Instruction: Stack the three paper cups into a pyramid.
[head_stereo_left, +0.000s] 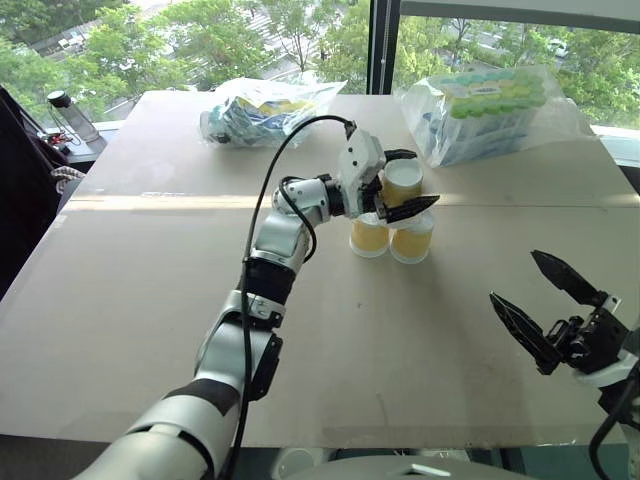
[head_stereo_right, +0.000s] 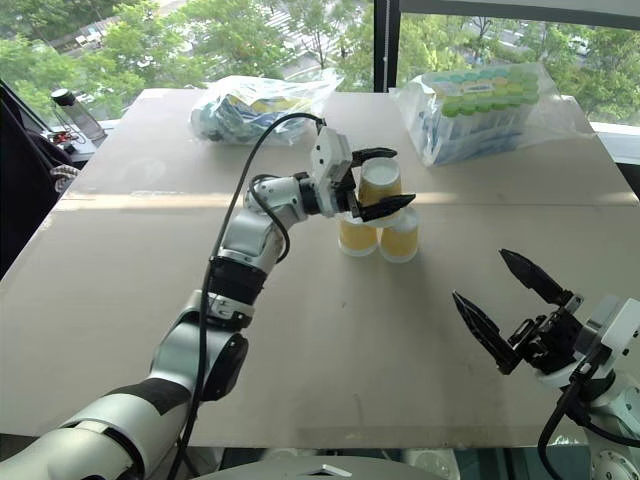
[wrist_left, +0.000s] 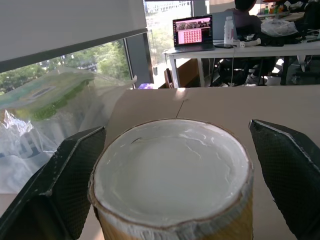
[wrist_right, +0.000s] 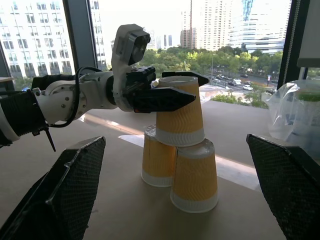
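Three yellow-orange paper cups stand upside down as a pyramid at the table's middle. Two cups (head_stereo_left: 369, 238) (head_stereo_left: 411, 242) sit side by side, and the third cup (head_stereo_left: 403, 183) rests on top of them. My left gripper (head_stereo_left: 427, 179) reaches in from the left and is open around the top cup. In the left wrist view its fingers (wrist_left: 70, 170) stand apart from the cup's white base (wrist_left: 172, 170) on both sides. My right gripper (head_stereo_left: 512, 275) hangs open and empty near the table's front right, well apart from the pyramid (wrist_right: 181, 112).
Two clear plastic bags of packaged goods lie at the back of the table, one left of centre (head_stereo_left: 265, 105) and one at the right (head_stereo_left: 490, 105). A bottle (head_stereo_left: 70, 115) stands beyond the far left edge. Windows run behind the table.
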